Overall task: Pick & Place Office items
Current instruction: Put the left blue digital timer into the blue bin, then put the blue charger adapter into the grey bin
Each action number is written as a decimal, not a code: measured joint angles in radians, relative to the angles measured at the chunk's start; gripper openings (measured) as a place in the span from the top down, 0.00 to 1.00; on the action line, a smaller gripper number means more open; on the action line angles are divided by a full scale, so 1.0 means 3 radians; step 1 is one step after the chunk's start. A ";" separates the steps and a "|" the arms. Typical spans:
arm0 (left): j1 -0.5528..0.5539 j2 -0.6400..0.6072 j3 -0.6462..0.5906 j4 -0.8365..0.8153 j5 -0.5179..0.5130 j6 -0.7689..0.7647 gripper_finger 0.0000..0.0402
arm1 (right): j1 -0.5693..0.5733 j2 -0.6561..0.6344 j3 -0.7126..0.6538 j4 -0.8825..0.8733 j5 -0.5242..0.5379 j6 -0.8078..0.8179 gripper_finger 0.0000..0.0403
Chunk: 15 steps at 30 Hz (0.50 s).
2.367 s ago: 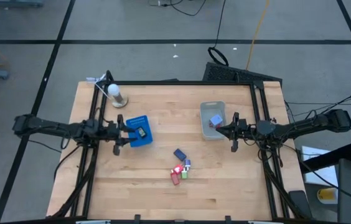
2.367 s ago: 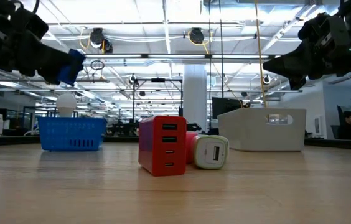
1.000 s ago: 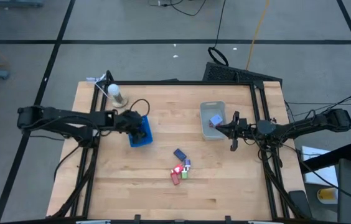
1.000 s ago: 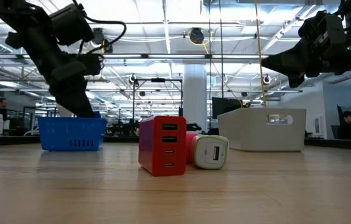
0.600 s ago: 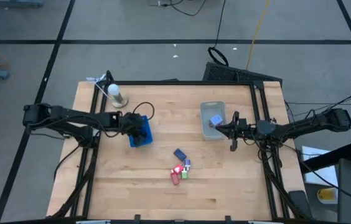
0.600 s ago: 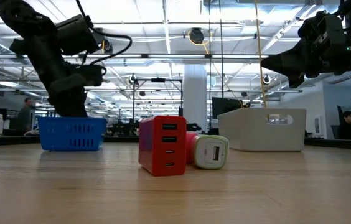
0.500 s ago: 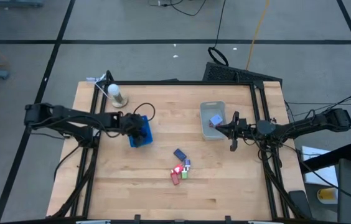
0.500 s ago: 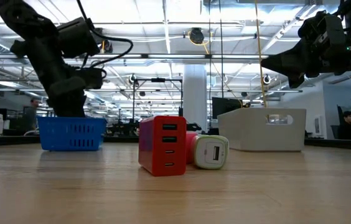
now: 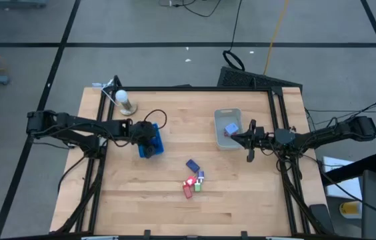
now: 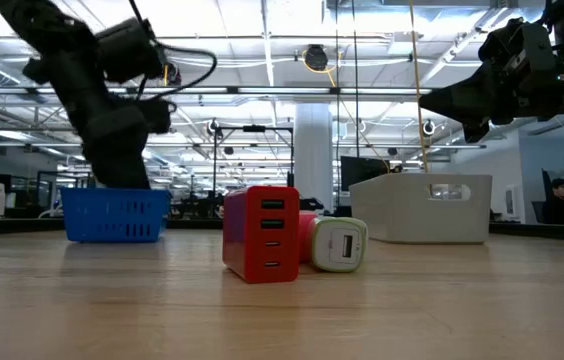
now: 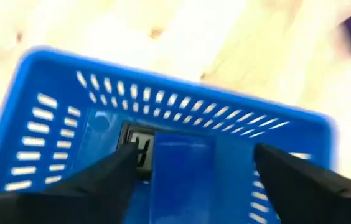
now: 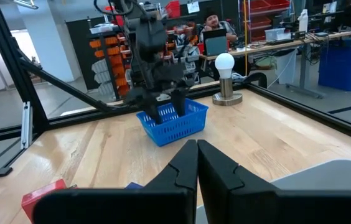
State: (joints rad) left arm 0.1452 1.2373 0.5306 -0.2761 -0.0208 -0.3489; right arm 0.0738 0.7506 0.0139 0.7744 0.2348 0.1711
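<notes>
- The left gripper (image 9: 149,141) is down inside the blue basket (image 9: 144,129), seen from above.
- From above the arm hides most of the basket, so you cannot see what is in it.
- The left wrist view shows more: the two dark fingers (image 11: 98,180) are spread wide apart over the blue basket (image 11: 57,112).
- Between the fingers is a blue block (image 11: 185,180). The fingers do not touch it in this view. I cannot tell if it is resting on the basket floor.
- Just beside the blue block, inside the basket, is a small black piece (image 11: 137,148).
- The low view shows the left arm (image 10: 102,90) bending down behind the blue basket (image 10: 114,217), but not the fingers.
- The right gripper (image 9: 248,141) hangs over the table just beside the clear bin (image 9: 227,117).
- The right wrist view shows its two fingers (image 12: 182,168) pressed together with nothing in them.
- Only the view from above shows a blue piece (image 9: 231,129) inside the bin, close to the right gripper.
- Between the two grippers, nearer the front of the table, lie more pieces: a dark blue one (image 9: 192,165) and a red one (image 9: 188,189) in a little bunch.
- The low view shows the red one is a red charger (image 10: 261,234) with ports, and a white charger (image 10: 337,245) touches its side.
- A white light bulb (image 9: 121,98) stands on the table beyond the basket.
</notes>
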 joint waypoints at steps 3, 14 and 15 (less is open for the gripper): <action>-0.0042 -0.0162 0.0177 -0.0119 0.0065 0.0108 0.08 | 0.0000 0.0000 0.0000 0.0001 0.0000 0.0000 0.99; -0.0433 -0.1103 0.0302 0.0635 -0.0465 0.1079 0.26 | 0.0000 0.0000 0.0000 0.0004 0.0006 0.0001 0.99; -0.0456 -0.1133 0.0299 0.0636 -0.0475 0.1104 0.30 | 0.0000 -0.0001 0.0000 0.0006 0.0007 0.0001 0.99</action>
State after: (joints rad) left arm 0.0084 0.8974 0.6204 -0.0854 -0.1632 -0.0177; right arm 0.0738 0.7504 0.0139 0.7763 0.2369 0.1713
